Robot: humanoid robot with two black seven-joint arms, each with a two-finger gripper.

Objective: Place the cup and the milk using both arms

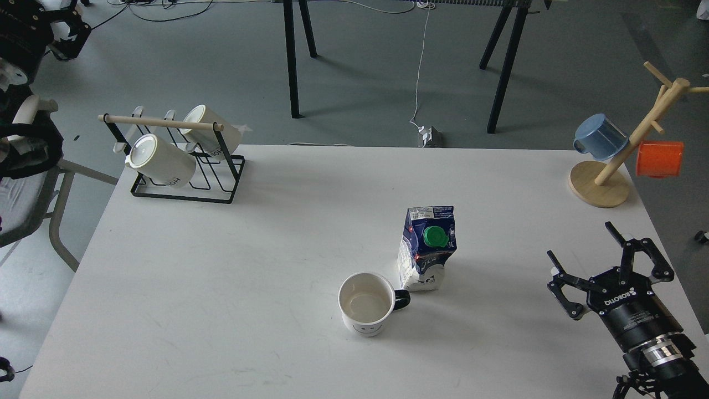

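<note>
The right gripper (581, 256) hangs over the desk (221, 288) at about 4 o'clock from the middle. Its jaws are wide apart and hold nothing. The left gripper is partly in the picture, at the top left corner.

The cup (366, 303) stands upright near the middle of the desk, a bit toward the near edge. It looks empty. Its black handle points to 3 o'clock, and a small smiley face shows on its near side.

The milk (426, 249) stands upright just beside the cup, at about 1 o'clock from it. Its green cap faces up.

Far off at 10 o'clock, a black rack (188, 166) holds two white mugs (160, 159). At 2 o'clock, a wooden cup tree (609, 172) holds a blue cup (599, 137) and an orange cup (659, 158).
</note>
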